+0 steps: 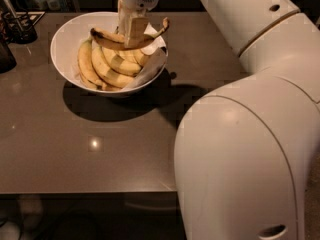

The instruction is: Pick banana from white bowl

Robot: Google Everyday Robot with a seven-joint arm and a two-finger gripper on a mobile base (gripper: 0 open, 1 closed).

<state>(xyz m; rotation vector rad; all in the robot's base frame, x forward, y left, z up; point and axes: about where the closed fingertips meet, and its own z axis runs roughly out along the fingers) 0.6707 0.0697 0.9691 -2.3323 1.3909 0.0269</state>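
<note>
My pincer (132,34) hangs at a tilt over the far side of the white bowl (59,44), and its two fingers are pinched on the banana (107,38) near its middle. The banana lies crosswise in my grip, nearly level, at about the height of the bowl's rim and above the rest of the fruit. Its skin is brown and bruised. One dark end points left over the bowl's hollow, and the thin stem curves up to the right past my fingers, over the rim. Whether its underside touches the fruit beneath, I cannot tell. Below it, several cleaner yellow bananas (100,66) lie side by side in the bowl, curving along its left and near wall. A fold of white paper (150,66) leans against the bowl's right side, reaching up to the rim. The bowl stands on a dark glossy table (100,154) and throws a wide shadow toward the near edge. My arm (240,149) fills the right half of the view, pale and bulky. A dark holder (19,29) stands at the table's far left corner, well apart from the bowl.
</note>
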